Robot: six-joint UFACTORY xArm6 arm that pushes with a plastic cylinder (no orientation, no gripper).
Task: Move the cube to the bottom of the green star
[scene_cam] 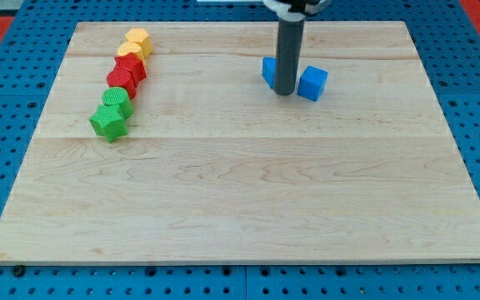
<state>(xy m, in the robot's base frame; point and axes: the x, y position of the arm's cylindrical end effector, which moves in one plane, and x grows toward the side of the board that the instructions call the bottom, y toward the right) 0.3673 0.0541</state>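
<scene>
A blue cube (312, 83) lies on the wooden board (240, 192) at the view's upper right of centre. A second blue block (268, 72) lies just left of it, partly hidden by the rod. My tip (283, 92) rests between the two blue blocks, touching or nearly touching both. The green star (108, 123) lies at the view's left, the lowest block of a slanted row, far to the left of my tip.
Above the green star the row runs up and right: a green block (117, 99), a red block (122, 82), a red star-like block (132, 67), a yellow block (128, 51) and an orange block (138, 38). Blue pegboard (7, 125) surrounds the board.
</scene>
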